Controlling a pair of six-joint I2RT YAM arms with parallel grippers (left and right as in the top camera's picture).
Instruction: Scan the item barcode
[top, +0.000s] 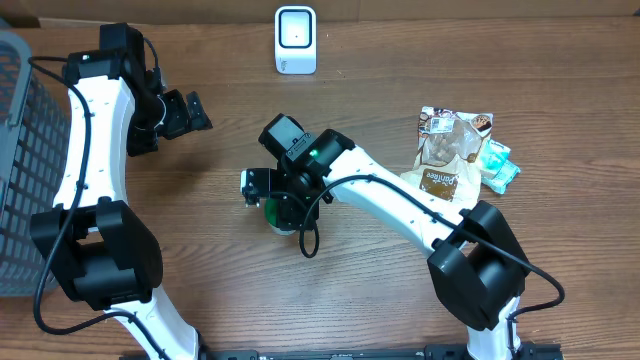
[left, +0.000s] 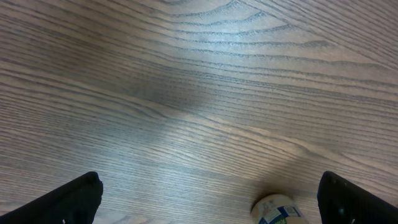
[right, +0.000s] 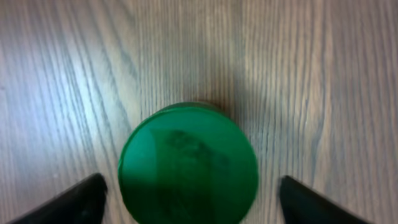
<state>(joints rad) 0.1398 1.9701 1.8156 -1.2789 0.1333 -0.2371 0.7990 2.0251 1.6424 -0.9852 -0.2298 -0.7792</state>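
Right gripper (right: 191, 182) fingers sit spread either side of the green-lidded jar (right: 188, 163) on the table (top: 350, 295), not touching it, a gap overhead hides under the arm (top: 392, 196); left gripper (left: 209, 179) hangs wide open too.

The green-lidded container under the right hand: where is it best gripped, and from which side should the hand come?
Probably the sides just below the green lid, coming straight down from above. The container seems to stand upright with its round lid facing up, so any two opposite sides serve. The right hand hangs over it, its fingers open on either side of the lid.
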